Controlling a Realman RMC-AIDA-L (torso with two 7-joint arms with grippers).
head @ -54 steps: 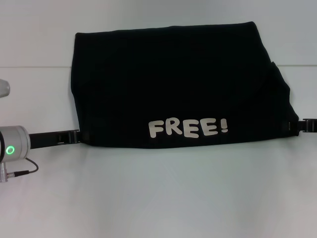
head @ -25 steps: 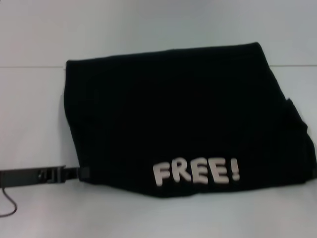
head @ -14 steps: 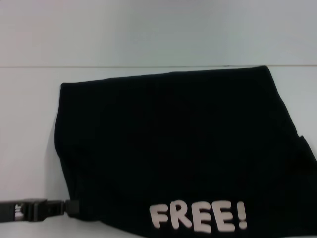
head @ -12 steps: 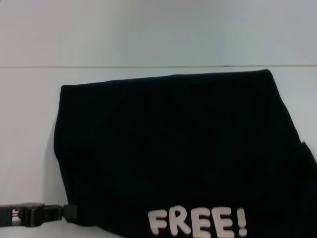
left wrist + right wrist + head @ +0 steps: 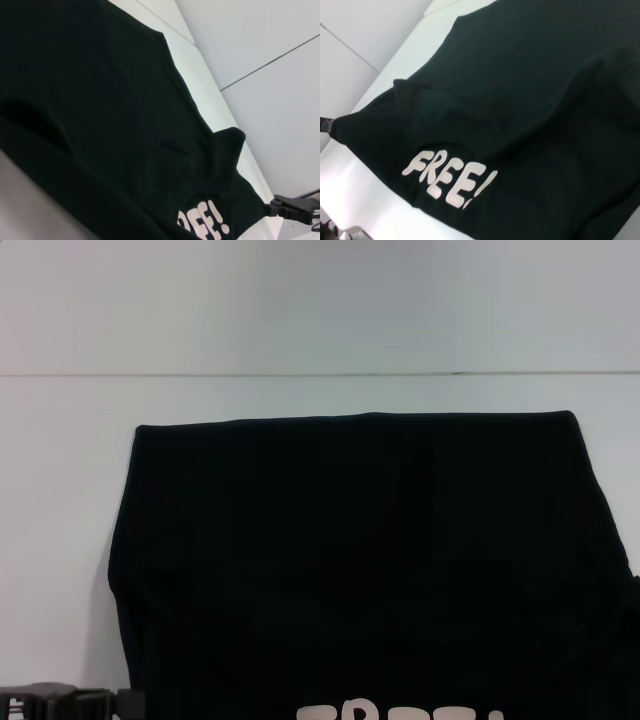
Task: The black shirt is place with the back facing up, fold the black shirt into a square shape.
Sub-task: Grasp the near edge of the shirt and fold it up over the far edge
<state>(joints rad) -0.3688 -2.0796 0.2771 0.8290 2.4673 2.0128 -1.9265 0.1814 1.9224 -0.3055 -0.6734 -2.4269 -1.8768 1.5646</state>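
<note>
The black shirt (image 5: 360, 560) fills the lower half of the head view, folded over, with only the tops of its white "FREE!" lettering (image 5: 400, 712) showing at the near edge. My left gripper (image 5: 125, 705) sits at the shirt's near left corner, shut on the fabric; the right wrist view shows it (image 5: 327, 126) pinching that corner. My right gripper (image 5: 280, 206) is out of the head view, and the left wrist view shows it clamped on the opposite corner. The lettered edge hangs stretched between both grippers, above the table.
The white table (image 5: 300, 320) stretches beyond the shirt, with a thin seam line (image 5: 320, 373) running across it. Bare surface lies to the left of the shirt (image 5: 50, 540).
The lettered edge of the shirt has come toward me, sliding down the head view until the lettering is nearly cut off. My left gripper moved with it. The shirt's far edge followed.
</note>
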